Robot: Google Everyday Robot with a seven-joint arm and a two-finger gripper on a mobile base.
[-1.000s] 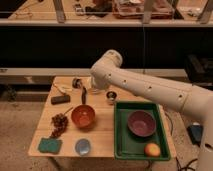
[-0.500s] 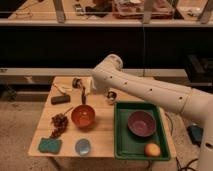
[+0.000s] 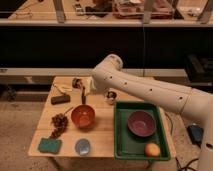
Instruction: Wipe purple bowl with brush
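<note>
The gripper (image 3: 84, 90) is hanging over the back of the table (image 3: 107, 131) with its jaws spread. It is above the brush (image 3: 82, 98), which is lying behind the orange bowl (image 3: 83, 116); whether they are touching cannot be told. The purple bowl (image 3: 141, 123) is sitting in the green tray (image 3: 121, 145), which is hugging the table's right edge, and a fruit (image 3: 152, 149) is occupying the tray's near corner. A strip of bare wood is separating the orange bowl from the tray. A black block (image 3: 60, 99), a sponge (image 3: 49, 145) and a small dish (image 3: 82, 146) are filling the left side.
</note>
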